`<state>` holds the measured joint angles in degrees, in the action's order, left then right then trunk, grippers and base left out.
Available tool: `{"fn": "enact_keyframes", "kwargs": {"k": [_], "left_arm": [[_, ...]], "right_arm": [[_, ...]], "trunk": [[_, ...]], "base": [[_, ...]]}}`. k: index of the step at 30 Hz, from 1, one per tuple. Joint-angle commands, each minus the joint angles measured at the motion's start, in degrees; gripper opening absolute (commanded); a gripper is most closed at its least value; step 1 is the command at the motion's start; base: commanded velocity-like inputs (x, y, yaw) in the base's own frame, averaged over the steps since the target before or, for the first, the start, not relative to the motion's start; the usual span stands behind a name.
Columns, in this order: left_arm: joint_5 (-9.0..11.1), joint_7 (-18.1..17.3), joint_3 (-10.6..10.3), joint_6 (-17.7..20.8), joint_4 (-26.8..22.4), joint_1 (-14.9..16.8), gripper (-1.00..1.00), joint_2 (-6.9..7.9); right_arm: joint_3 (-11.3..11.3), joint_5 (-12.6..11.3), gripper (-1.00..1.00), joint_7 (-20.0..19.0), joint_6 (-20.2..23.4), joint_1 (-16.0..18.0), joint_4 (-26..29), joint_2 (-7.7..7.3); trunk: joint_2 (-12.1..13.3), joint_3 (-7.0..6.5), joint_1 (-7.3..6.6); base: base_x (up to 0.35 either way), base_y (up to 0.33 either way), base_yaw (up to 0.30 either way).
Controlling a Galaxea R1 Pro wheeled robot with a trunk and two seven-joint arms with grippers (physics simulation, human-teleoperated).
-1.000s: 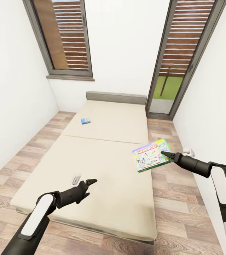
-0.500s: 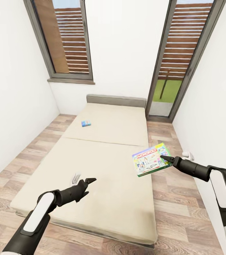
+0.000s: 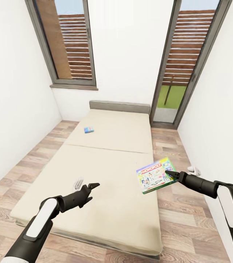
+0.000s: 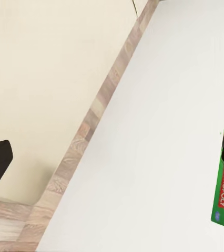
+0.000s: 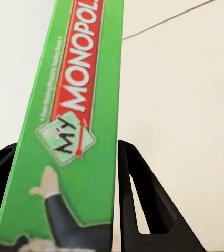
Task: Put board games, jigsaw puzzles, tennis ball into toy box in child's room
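Your right gripper (image 3: 171, 175) has its fingers (image 5: 143, 210) closed on the green edge of the MONOPOLY board game (image 3: 156, 175), one dark finger on each face of the box, as the right wrist view shows up close. You hold the box in the air, tilted, over the right edge of the bed (image 3: 105, 175) and the wood plank floor (image 3: 182, 215) beside it. Your left gripper (image 3: 93, 186) hovers low above the near part of the mattress with nothing between its fingers; you cannot tell from these views how wide they stand. Further out, a small blue board game (image 3: 89, 129) lies flat on the far half of the bed, towards its left side, well apart from both arms. Beyond the headboard stand a window (image 3: 70, 40) and a glazed door (image 3: 187, 62) in the white wall.
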<state>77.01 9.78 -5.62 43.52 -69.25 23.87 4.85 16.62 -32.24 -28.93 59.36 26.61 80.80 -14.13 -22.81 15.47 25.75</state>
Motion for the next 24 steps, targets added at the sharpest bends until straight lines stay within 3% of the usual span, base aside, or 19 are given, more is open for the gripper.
{"fn": "enact_keyframes", "kwargs": {"k": [1, 24], "left_arm": [[0.61, 0.24, -0.09, 0.01, 0.45, 0.15, 1.00, 0.05], [0.53, -2.63, -0.14, -0.56, 3.62, 0.64, 1.00, 0.17]], "right_arm": [[0.09, 0.54, -1.00, -0.54, 0.23, -0.32, 0.08, 0.02], [0.15, 0.77, -1.00, -0.49, 0.28, -2.48, 1.01, -0.12]], "trunk": [[-0.11, 0.01, 0.04], [-0.11, -2.08, 0.04]], "base": [[0.000, 0.000, 0.000], [0.000, 0.000, 0.000]]}}
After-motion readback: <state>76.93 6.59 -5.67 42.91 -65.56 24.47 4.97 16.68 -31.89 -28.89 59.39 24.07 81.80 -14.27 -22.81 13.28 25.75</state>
